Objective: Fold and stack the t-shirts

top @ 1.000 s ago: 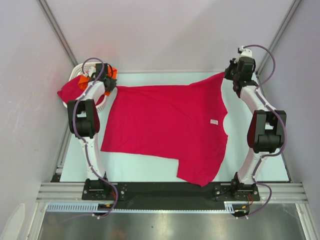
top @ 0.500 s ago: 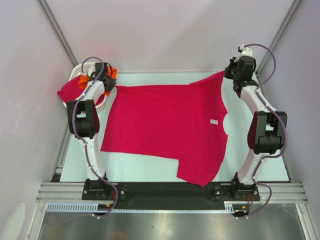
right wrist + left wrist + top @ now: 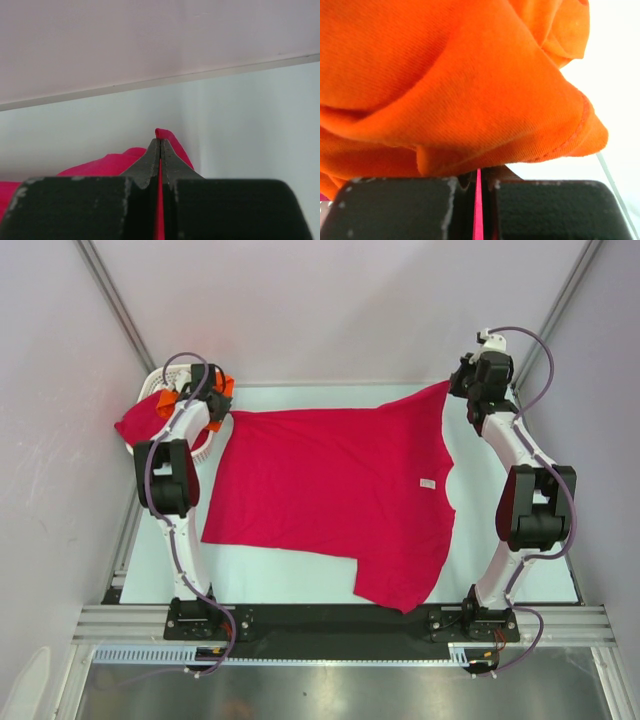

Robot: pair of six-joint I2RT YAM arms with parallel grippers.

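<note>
On the pale table, between the two arms: holding the crimson t-shirt spread flat, collar to the right, one lobe reaching the near edge. Pinching its far-left corner with the left gripper, jaws pressed together on a thin pink strip of cloth. Pinching its far-right corner the same way with the right gripper. Both arms stretched forward, elbows raised, right wrist high at the far edge, the left lower. Close above the left fingers, the bunched orange t-shirt in the white basket; over its rim, a second crimson t-shirt.
</note>
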